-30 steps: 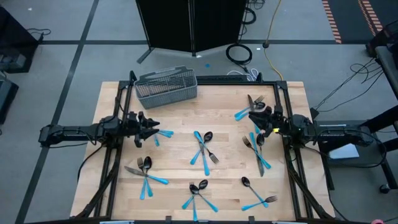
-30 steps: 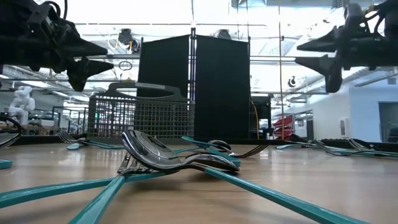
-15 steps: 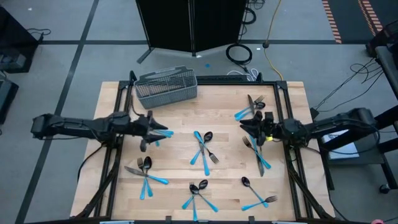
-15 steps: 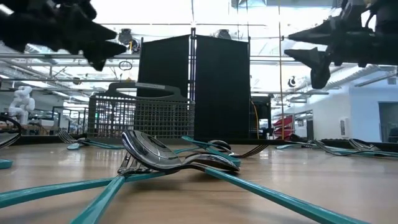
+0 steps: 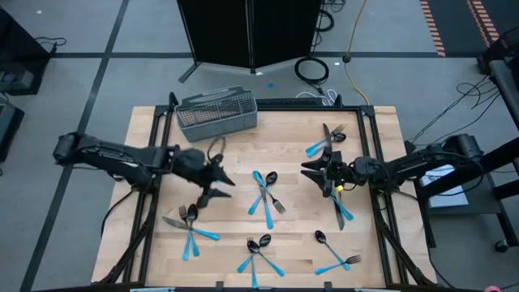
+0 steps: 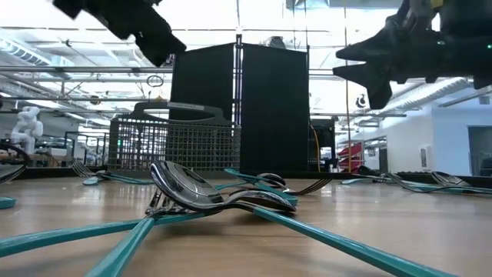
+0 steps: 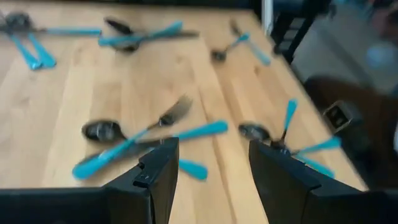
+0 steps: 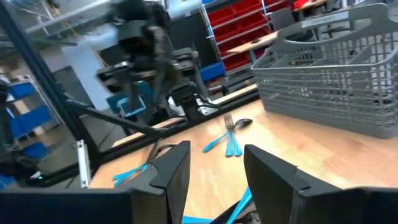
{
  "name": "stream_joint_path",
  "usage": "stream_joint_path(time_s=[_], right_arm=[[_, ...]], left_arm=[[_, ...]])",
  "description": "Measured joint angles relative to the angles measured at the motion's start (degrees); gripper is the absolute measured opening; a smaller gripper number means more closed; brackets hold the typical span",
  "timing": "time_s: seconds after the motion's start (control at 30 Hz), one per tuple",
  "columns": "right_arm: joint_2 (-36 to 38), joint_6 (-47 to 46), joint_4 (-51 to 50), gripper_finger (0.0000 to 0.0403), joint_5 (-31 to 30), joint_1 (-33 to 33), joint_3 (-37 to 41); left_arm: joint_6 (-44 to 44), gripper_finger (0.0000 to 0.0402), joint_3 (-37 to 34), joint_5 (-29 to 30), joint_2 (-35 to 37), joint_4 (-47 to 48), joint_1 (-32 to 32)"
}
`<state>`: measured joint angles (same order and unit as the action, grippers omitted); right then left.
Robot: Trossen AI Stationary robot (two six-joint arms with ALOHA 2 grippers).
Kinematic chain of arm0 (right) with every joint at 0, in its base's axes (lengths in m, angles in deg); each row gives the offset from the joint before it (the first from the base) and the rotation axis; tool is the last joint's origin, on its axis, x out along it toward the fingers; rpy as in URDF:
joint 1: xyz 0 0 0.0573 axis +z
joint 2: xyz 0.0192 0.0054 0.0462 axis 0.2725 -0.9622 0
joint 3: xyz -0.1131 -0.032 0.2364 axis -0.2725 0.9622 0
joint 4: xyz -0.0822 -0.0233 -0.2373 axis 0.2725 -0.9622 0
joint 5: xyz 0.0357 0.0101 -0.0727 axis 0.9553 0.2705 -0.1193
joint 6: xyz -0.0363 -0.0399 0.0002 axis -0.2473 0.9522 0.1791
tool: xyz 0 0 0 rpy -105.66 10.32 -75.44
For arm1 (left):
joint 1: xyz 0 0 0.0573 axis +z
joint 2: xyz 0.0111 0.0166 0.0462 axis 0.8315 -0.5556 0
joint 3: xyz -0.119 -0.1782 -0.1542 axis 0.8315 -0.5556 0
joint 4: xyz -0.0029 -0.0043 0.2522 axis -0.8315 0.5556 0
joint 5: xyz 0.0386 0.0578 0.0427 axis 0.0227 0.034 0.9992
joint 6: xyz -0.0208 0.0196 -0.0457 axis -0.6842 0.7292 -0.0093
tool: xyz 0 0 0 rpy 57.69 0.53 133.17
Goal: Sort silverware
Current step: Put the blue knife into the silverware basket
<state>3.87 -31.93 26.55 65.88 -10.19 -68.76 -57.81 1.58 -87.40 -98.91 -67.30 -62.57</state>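
Both pairs of jaws apart with nothing between them: left gripper [image 5: 217,185] over the left-centre of the table, right gripper [image 5: 318,171] over the right-centre, each arm reaching inward from its own side and hanging clear above the wood

Largest first: pale wooden table [image 5: 235,146], then grey wire-mesh basket [image 5: 216,111] lying at the far left edge, no cutlery visible in it from above. Silverware spread in small crossed clusters of blue handles and dark heads: centre cluster [image 5: 265,193] between the two grippers; near-left cluster [image 5: 189,224] just nearer than the left gripper; near-centre cluster [image 5: 258,253] at the front edge; near-right cluster [image 5: 336,257]; right cluster [image 5: 339,203] just under and nearer than the right gripper; far-right cluster [image 5: 325,139] beside the far right corner. Seen from the left wrist, spoon and fork [image 7: 138,132] crossed just ahead of open fingers [image 7: 159,173]

Judged as the approach stage, nothing lifted yet and every piece on the wood. Next move likely calls for picking one piece out of a crossed cluster, lining the jaws across a single blue handle, and lowering without catching the neighbours that overlap it; flat, thin handles against the wood leave little room for the fingertips
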Motion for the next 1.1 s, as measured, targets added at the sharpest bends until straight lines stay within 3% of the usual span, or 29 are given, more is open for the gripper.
stream_joint_path(time_s=[0.13, 0.27, 0.43, 0.7, 1.1], right_arm=[[-0.9, 2.1, 0.1, 0.0144, 0.4, 0.0, -1.1], [-1.1, 1.7, 0.0, 0.0144, 1.7, 0.1, -1.1], [-1.6, 0.4, -0.4, 0.0144, 8.1, 0.1, -1.1], [-1.8, -1.8, 0.5, 0.0144, 8.1, 1.8, -1.1], [-1.7, -1.2, 4.3, 0.0144, 7.7, 2.7, -1.1]], left_arm=[[-3.8, 0.0192, 5.3, 12.7, -3.6, 7.8, -8.8], [-11.8, 0.0192, 8.8, 18.2, -5.9, 14.6, -14.2], [-20.8, 0.0192, 9.3, 18.3, -7.4, 21.1, -18.9], [-29.7, 0.0192, 9.4, 17.7, -11.7, 29.5, -25.6], [-25.5, 0.0192, 9.4, 12.1, -22.1, 29.5, -31.1]])
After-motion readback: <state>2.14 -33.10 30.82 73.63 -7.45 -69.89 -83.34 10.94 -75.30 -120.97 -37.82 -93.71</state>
